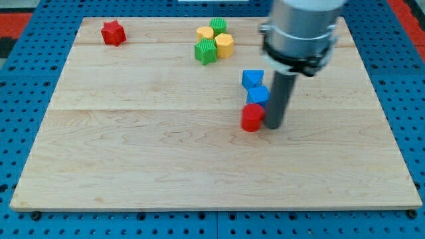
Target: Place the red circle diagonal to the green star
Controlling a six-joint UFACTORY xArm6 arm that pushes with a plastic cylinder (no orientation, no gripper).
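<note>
The red circle (252,117) sits near the board's middle, just below two blue blocks (252,79) (258,95). My tip (273,125) is right against the red circle's right side. The green star (206,51) lies near the view's top, in a cluster with a green block (218,27) and two yellow blocks (205,33) (224,45). The red circle is well below and to the right of the green star.
A red star (113,32) sits at the top left of the wooden board (133,146). The arm's body (302,33) hangs over the board's upper right. A blue pegboard surrounds the board.
</note>
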